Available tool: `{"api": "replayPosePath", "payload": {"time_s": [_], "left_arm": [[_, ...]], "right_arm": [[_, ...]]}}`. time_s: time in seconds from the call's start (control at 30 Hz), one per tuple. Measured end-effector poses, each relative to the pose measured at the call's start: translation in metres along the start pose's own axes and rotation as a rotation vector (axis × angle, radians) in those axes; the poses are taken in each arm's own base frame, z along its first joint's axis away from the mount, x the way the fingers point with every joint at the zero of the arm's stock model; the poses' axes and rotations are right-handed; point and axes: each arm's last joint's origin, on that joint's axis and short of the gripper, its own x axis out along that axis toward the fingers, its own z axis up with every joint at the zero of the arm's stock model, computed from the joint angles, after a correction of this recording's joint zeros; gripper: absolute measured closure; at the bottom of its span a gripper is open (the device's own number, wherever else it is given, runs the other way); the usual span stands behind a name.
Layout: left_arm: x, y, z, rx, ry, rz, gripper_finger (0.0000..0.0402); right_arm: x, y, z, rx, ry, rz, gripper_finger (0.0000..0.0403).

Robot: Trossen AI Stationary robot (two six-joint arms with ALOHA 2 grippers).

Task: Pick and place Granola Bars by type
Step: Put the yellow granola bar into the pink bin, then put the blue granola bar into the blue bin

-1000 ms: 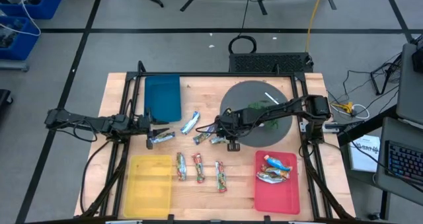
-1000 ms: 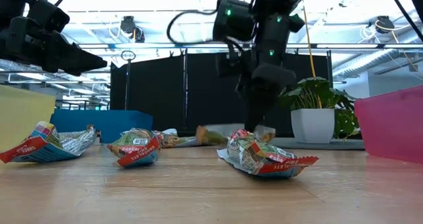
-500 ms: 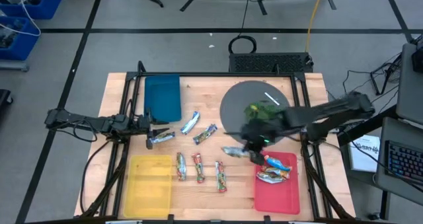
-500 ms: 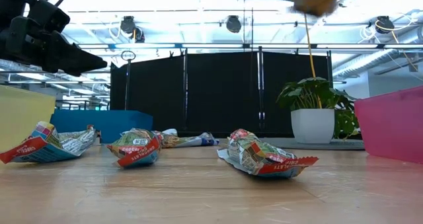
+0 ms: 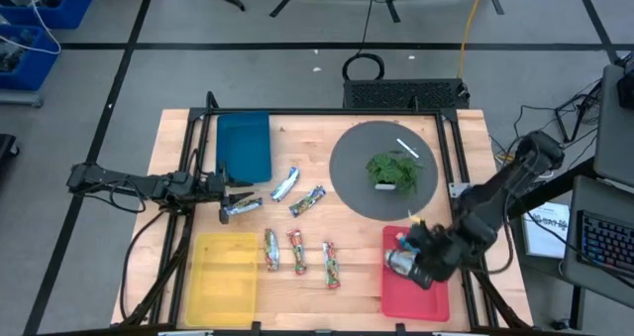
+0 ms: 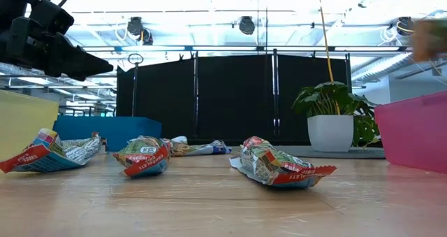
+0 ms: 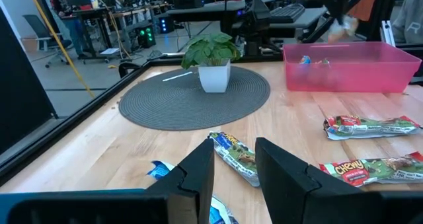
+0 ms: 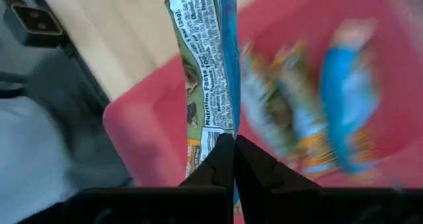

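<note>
My right gripper (image 5: 414, 262) hovers over the red tray (image 5: 416, 294), shut on a silver-orange granola bar (image 8: 206, 59). Other bars (image 8: 330, 118) lie in that tray. My left gripper (image 5: 241, 198) stays open near the table's left side, just over a silver-blue bar (image 5: 244, 208). Two more bars (image 5: 285, 183) (image 5: 308, 201) lie flat at mid-table. Three red-green bars (image 5: 270, 249) (image 5: 297, 251) (image 5: 330, 265) lie in a row nearer the front. In the left wrist view the open fingers (image 7: 234, 168) frame the bar (image 7: 234, 156) lying ahead. My right gripper pinches the silver-orange bar by one end (image 8: 227, 133) between its two fingers. The bar sticks out sideways from the fingertips, across the fingers' line. It is lifted clear above the red tray (image 8: 158, 118).
A yellow tray (image 5: 226, 277) sits at the near left and a blue tray (image 5: 244, 146) at the far left. A grey round mat (image 5: 347, 182) carries a small potted green plant (image 5: 393, 169). Bare wood lies between the row of bars and the red tray.
My right gripper shut on a bar at mid-table, lifted it clear and swung toward the table's right and near edge, ending over the red tray. The other bars and my left arm kept still.
</note>
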Motion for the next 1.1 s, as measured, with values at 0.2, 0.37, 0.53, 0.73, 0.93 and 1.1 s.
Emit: {"api": "replayPosePath", "payload": {"time_s": [0.2, 0.37, 0.53, 0.73, 0.93, 1.1], "left_arm": [[0.0, 0.0, 0.0, 0.0, 0.0, 0.0, 0.0284], [0.0, 0.0, 0.001, 0.003, -0.005, 0.0, 0.0284], [0.0, 0.0, 0.0, 0.01, -0.006, 0.0, 0.0284], [0.0, 0.0, 0.0, 0.011, -0.006, 0.0, 0.0284], [0.0, 0.0, 0.001, 0.011, -0.006, 0.001, 0.0284], [0.0, 0.0, 0.001, 0.011, -0.006, 0.001, 0.0284]], "right_arm": [[0.037, -0.002, -0.036, 0.111, 0.01, 0.236, 0.0403], [0.067, -0.027, -0.046, 0.177, 0.006, 0.249, 0.0403], [0.082, -0.047, -0.05, 0.234, 0.09, 0.193, 0.0403], [0.086, -0.046, -0.05, 0.328, 0.092, 0.251, 0.0385], [0.08, -0.037, -0.042, 0.309, 0.067, 0.363, 0.035], [0.072, -0.036, -0.038, 0.248, 0.044, 0.411, 0.0363]]}}
